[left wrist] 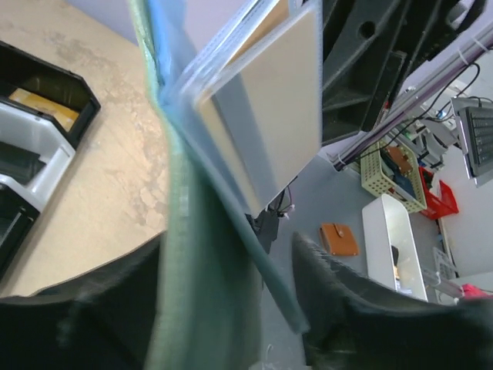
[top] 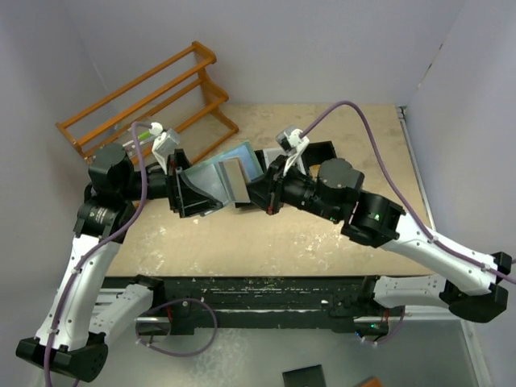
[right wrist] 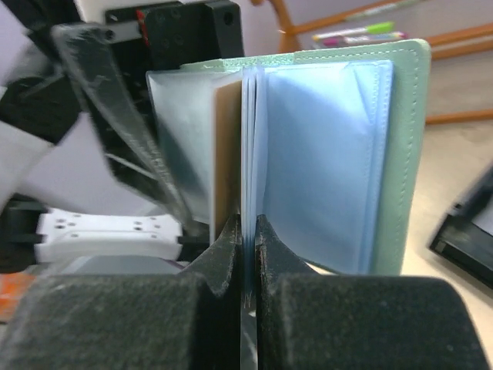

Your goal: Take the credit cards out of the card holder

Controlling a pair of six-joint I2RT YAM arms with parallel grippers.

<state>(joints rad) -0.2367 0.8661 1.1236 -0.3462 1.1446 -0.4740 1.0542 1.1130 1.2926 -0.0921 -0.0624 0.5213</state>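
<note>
Black right gripper (right wrist: 246,231) jaws are pinching tight on the clear inside leaves of the wallet (right wrist: 331,154). Left gripper (left wrist: 223,247) jaws are standing apart around its green cover. It is hanging open above the table (top: 242,242), with a tan card (left wrist: 277,100) sitting inside.

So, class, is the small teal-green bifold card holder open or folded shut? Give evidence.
Open: the teal-green card holder is spread, showing light blue pockets and fanned clear sleeves, one holding a tan card.

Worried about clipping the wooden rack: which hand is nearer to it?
Left. The left hand sits close in front of the rack, at the card holder's left side. The right hand pinches the holder's inner sleeves farther right, away from the rack.
</note>
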